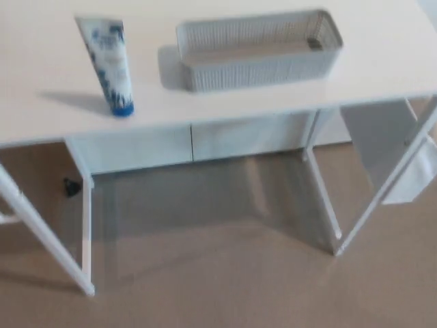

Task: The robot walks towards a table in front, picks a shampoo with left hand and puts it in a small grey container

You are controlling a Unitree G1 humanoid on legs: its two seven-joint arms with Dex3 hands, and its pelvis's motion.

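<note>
One shampoo tube (blue print unreadable) stands near grey container.

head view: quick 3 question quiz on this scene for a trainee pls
1. True or false: the shampoo tube lies inside the grey container.
2. In the picture, on which side of the container does the tube stand? A) left B) right C) behind it
3. Fill in: the tube stands upright on its ___ cap.

Key: 1 false, it stands on the table, apart from the container; 2 A; 3 blue.
</note>
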